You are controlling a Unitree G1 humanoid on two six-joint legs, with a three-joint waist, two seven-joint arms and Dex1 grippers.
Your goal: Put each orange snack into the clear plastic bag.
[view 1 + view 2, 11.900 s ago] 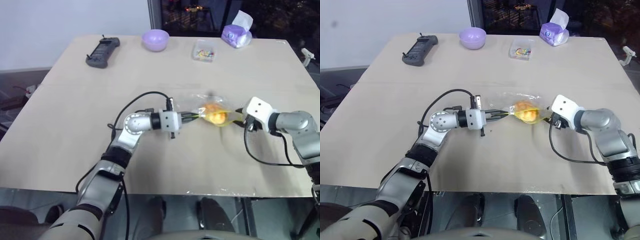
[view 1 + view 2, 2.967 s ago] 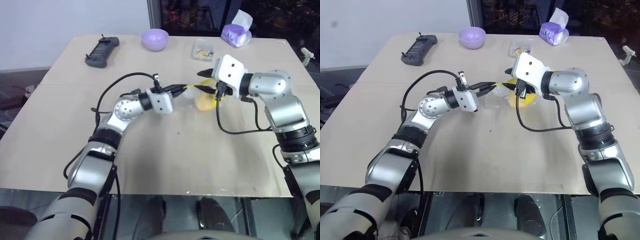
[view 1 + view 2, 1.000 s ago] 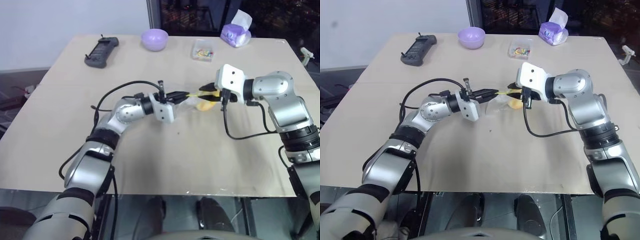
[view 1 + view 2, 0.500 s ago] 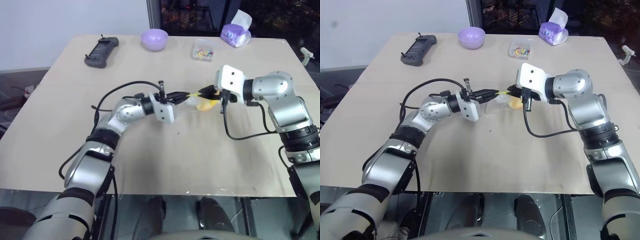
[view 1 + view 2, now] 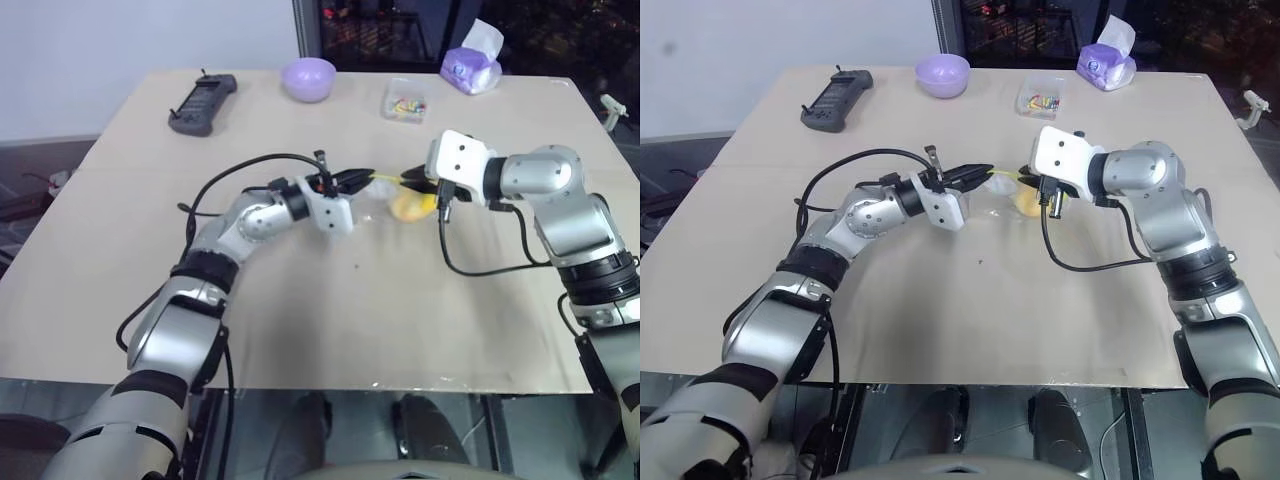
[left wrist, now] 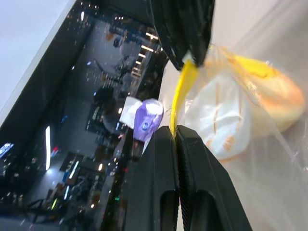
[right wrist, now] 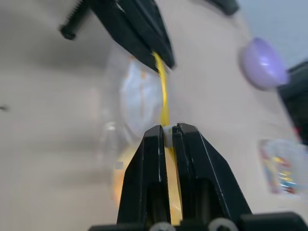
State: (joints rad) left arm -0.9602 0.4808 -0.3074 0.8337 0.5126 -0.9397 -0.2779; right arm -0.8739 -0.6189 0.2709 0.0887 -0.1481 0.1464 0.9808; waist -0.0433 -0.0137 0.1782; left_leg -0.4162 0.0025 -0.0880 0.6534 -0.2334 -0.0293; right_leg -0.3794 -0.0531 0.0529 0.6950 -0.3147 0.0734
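The clear plastic bag (image 5: 378, 198) hangs just above the table's middle, held by its yellow strip (image 6: 179, 94), which is stretched between both grippers. My left gripper (image 5: 366, 177) is shut on one end of the strip and my right gripper (image 5: 409, 180) is shut partway along it. In the wrist views, each pair of fingertips (image 6: 174, 132) (image 7: 167, 130) pinches the strip tightly. One orange snack (image 5: 411, 207) sits inside the bag, sagging below the right gripper. The same snack (image 6: 273, 94) shows through the crinkled plastic in the left wrist view.
Along the table's far edge lie a black remote (image 5: 205, 103), a purple bowl (image 5: 311, 74), a small clear box of colourful bits (image 5: 406, 102) and a purple tissue pack (image 5: 472, 66). Bare tabletop (image 5: 350, 300) lies under and in front of the bag.
My right gripper's fingers have closed on the yellow strip. Both wrists have turned slightly, and the bag with the snack stays hanging between the grippers.
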